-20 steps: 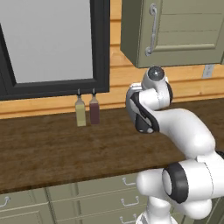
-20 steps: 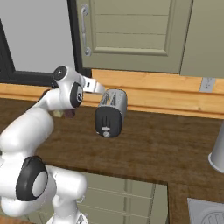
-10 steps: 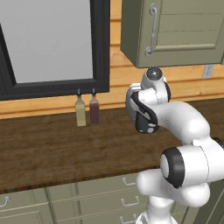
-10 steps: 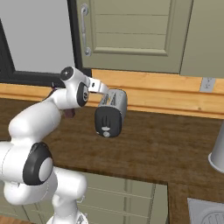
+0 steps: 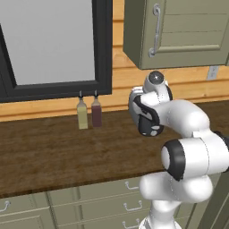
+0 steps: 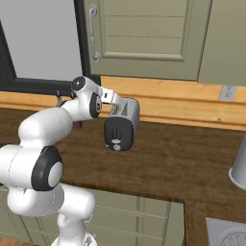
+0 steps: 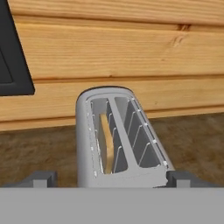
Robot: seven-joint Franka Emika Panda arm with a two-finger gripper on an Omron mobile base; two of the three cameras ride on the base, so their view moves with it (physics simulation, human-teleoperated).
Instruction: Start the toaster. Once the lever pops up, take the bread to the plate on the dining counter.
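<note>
The silver-grey toaster stands on the dark wood counter against the plank wall, its black end panel facing the cameras. In the hand view I look down into the toaster's two slots. A thin tan slice of bread stands upright in the left slot. My gripper hangs just above the toaster's near end, open, one fingertip on each side and nothing held. From the right base view the gripper sits over the toaster's top. I cannot make out the lever. The plate and the dining counter are out of view.
Two slim bottles stand by the wall left of the toaster, under a black-framed window. Grey-green wall cabinets hang overhead. A pale grey vessel stands at the right edge, with drawers below the counter.
The arm's lower links have risen. The hand stays over the toaster, which has not moved.
</note>
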